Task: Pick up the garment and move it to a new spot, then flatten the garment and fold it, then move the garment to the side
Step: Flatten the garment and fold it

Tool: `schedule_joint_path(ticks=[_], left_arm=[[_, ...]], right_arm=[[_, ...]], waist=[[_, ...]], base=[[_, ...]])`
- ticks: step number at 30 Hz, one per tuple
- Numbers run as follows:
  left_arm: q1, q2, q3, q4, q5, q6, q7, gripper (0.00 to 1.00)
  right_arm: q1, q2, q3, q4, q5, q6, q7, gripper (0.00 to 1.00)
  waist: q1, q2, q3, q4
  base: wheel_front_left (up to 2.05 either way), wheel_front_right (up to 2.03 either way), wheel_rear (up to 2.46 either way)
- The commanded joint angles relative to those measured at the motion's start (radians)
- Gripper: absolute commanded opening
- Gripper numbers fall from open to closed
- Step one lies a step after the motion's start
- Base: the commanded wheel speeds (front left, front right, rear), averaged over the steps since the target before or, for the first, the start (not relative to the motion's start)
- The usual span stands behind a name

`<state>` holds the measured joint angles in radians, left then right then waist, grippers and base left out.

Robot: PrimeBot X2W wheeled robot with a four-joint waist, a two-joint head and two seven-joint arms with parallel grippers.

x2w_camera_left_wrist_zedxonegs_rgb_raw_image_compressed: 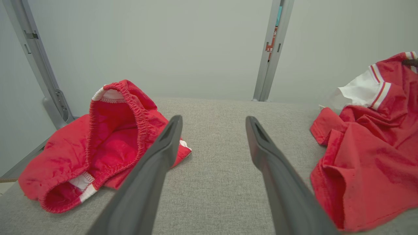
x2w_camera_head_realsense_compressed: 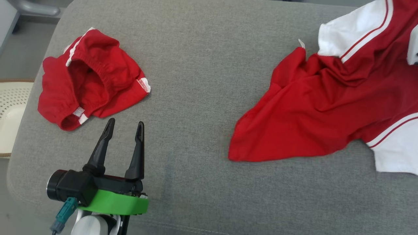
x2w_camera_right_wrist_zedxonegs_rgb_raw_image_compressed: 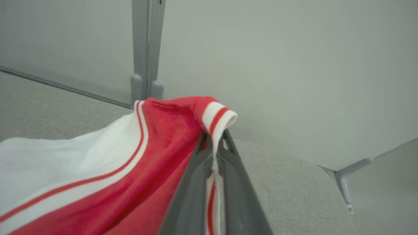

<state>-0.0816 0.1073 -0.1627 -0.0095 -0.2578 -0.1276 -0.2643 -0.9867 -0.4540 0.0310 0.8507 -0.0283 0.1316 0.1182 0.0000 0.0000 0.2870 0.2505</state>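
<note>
The garment, a red shirt with white sleeves and red-striped trim [x2w_camera_head_realsense_compressed: 326,104], lies crumpled on the right of the grey padded surface [x2w_camera_head_realsense_compressed: 202,65]. It also appears at the right of the left wrist view as the shirt [x2w_camera_left_wrist_zedxonegs_rgb_raw_image_compressed: 365,156]. My right gripper [x2w_camera_right_wrist_zedxonegs_rgb_raw_image_compressed: 215,137] is shut on the shirt's white and red ribbed edge [x2w_camera_right_wrist_zedxonegs_rgb_raw_image_compressed: 218,119], which stands lifted off the surface. My left gripper [x2w_camera_head_realsense_compressed: 126,122] hovers open over the front left, with nothing between its fingers [x2w_camera_left_wrist_zedxonegs_rgb_raw_image_compressed: 214,119].
Red shorts with white trim [x2w_camera_head_realsense_compressed: 88,78] lie bunched at the back left, just beyond my left fingertips, seen as the shorts [x2w_camera_left_wrist_zedxonegs_rgb_raw_image_compressed: 98,147]. A cream perforated basket [x2w_camera_head_realsense_compressed: 9,107] sits past the surface's left edge. Grey wall panels and posts [x2w_camera_left_wrist_zedxonegs_rgb_raw_image_compressed: 271,49] stand behind.
</note>
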Motion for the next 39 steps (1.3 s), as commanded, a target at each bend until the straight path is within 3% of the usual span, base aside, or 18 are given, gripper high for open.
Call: schedule_joint_path(ticks=[1,2,3,11,18,29,39], left_arm=[[-0.021,0.001,-0.003,-0.005,-0.007,-0.003,0.0,1.0],[-0.023,0.0,-0.005,-0.006,-0.007,-0.003,0.0,1.0],[-0.023,-0.001,-0.007,-0.007,-0.007,-0.003,0.0,1.0],[-0.012,-0.004,0.019,0.007,0.005,-0.003,0.0,1.0],[0.015,0.007,0.03,0.041,0.011,-0.003,0.0,1.0],[0.085,0.003,0.097,0.081,0.008,0.016,0.0,1.0],[0.156,-0.017,0.153,0.089,0.018,0.041,0.0,1.0]], right_arm=[[-0.019,0.006,-0.033,0.016,-0.026,-0.002,-0.017,0.0],[-0.024,0.012,-0.055,0.027,-0.037,-0.002,-0.022,0.46],[-0.03,0.021,-0.079,0.038,-0.054,-0.002,-0.031,1.0],[0.007,0.059,-0.111,0.086,-0.118,-0.002,-0.105,1.0],[0.108,0.107,-0.075,0.061,-0.05,-0.002,-0.215,1.0],[0.382,0.164,0.075,-0.171,0.119,-0.002,-0.323,1.0],[0.634,0.137,0.154,-0.43,0.233,-0.002,-0.327,1.0]], waist=[[0.0,0.0,0.034,0.038],[0.0,0.0,0.037,0.041],[0.0,0.0,0.039,0.044],[0.0,0.0,0.0,0.02],[0.0,0.0,-0.086,-0.06],[0.0,0.0,-0.225,-0.218],[0.0,0.0,-0.289,-0.319]], base=[[0.0,0.0,0.0],[0.0,0.0,0.0],[0.0,0.0,0.0],[0.0,0.0,0.0],[0.0,0.0,0.0],[0.0,0.0,0.0],[0.0,0.0,0.0]])
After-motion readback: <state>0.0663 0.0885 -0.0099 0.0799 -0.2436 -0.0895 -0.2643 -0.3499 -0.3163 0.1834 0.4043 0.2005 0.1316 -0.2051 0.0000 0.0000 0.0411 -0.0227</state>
